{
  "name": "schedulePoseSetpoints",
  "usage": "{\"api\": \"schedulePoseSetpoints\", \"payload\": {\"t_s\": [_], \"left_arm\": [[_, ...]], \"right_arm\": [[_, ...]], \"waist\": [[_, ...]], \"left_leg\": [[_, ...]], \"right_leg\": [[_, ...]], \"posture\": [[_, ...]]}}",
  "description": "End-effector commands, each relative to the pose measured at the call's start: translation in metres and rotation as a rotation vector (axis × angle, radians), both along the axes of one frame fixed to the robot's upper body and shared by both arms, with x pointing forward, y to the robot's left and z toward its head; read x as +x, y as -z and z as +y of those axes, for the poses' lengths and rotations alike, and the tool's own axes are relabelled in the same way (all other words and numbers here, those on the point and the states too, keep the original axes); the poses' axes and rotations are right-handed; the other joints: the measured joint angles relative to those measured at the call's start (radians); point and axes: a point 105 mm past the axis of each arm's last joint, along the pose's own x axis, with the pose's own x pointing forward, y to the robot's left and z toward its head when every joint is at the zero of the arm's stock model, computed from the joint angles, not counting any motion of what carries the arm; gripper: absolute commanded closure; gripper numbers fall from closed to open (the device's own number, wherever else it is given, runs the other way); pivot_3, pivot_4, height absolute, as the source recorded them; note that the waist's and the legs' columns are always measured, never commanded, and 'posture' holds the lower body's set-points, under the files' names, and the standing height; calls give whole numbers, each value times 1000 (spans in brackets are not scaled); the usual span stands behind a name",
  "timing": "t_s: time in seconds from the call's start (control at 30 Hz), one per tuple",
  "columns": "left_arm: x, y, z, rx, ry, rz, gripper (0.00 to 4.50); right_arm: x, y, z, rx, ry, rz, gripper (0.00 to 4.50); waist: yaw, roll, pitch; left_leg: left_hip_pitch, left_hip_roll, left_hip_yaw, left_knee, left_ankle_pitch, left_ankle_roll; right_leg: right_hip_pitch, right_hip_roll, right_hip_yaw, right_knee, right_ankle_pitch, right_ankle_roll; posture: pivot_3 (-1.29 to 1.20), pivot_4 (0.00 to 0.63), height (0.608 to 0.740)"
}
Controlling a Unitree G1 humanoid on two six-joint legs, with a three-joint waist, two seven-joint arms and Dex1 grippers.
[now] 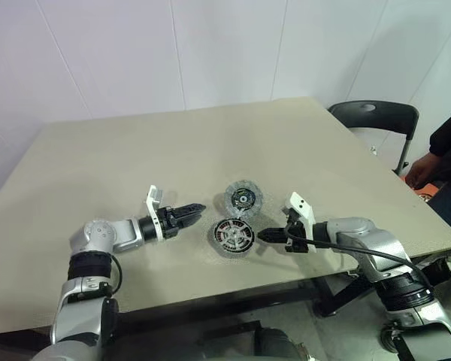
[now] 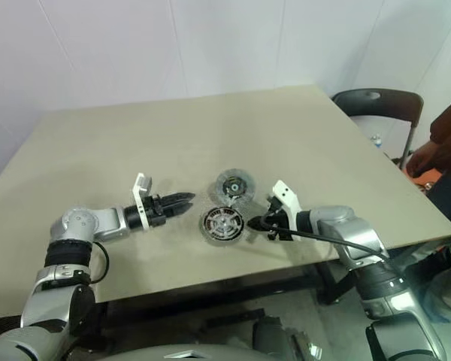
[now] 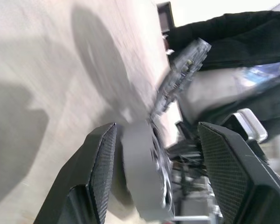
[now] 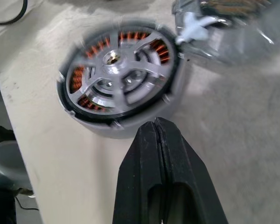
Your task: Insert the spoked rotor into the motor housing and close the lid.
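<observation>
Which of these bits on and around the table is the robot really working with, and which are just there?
Working with: motor housing with the spoked rotor sitting inside it, lid, left gripper, right gripper.
Just there: table, chair, a person's hand.

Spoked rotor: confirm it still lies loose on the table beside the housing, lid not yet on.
Wrong: the right wrist view shows the spoked rotor already seated inside the motor housing, copper coils visible between its spokes. The lid is indeed not on.

Silvery metal spoked rotor [image 4: 114, 77] over copper coils of the motor housing [image 4: 175, 95]; matt beige table [image 1: 135, 158].
</observation>
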Motion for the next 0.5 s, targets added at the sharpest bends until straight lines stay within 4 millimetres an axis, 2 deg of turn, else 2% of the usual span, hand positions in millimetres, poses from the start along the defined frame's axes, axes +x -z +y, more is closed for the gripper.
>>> {"api": "schedulePoseSetpoints", "payload": {"t_s": [0.03, 0.13, 0.23, 0.33, 0.43, 0.47, 0.5], "left_arm": [[19, -28, 9, 160, -22, -283, 1517], [18, -46, 7, 237, 1, -519, 1517], [7, -55, -2, 261, 39, -679, 2111], [-7, -60, -12, 222, 62, -757, 3142], [-14, -55, -17, 237, 69, -788, 4203], [-15, -54, -18, 232, 62, -785, 4485], [-15, -52, -18, 233, 49, -781, 4485]], "right_arm": [[3, -17, 6, 42, -25, -49, 4500], [0, -23, 5, 56, -38, -58, 4500], [-3, -30, 7, 61, -63, -70, 4500], [-3, -37, 10, 47, -78, -99, 4500], [-3, -45, 15, 35, -101, -130, 4500], [-3, -47, 16, 32, -108, -139, 4500], [-3, -49, 19, 28, -117, -151, 4500]], "waist": [[0, 0, 0], [-1, 0, 0], [0, 0, 0], [0, 0, 0], [2, 0, 0], [1, 0, 0], [1, 0, 0]], "left_leg": [[-3, -1, 0, 0, 0, 0], [-11, 0, 3, 0, 0, 0], [-12, 1, 5, -1, 0, 0], [-11, 3, 6, 0, 0, 0], [-12, 4, 7, 0, 0, 0], [-11, 5, 7, 0, 0, 0], [-10, 6, 7, 0, 0, 0]], "right_leg": [[-3, 0, -1, 0, 1, -1], [-10, -1, -5, -1, 3, -5], [-11, -1, -9, -4, 4, -6], [-11, -1, -8, -4, 5, -6], [-7, -1, -8, -4, 5, -7], [-5, 0, -8, -4, 5, -7], [-3, 0, -8, -4, 5, -7]], "posture": [[0, 0, 740], [0, 0, 740], [0, 0, 740], [0, 0, 740], [0, 0, 740], [0, 0, 740], [0, 0, 740]]}}
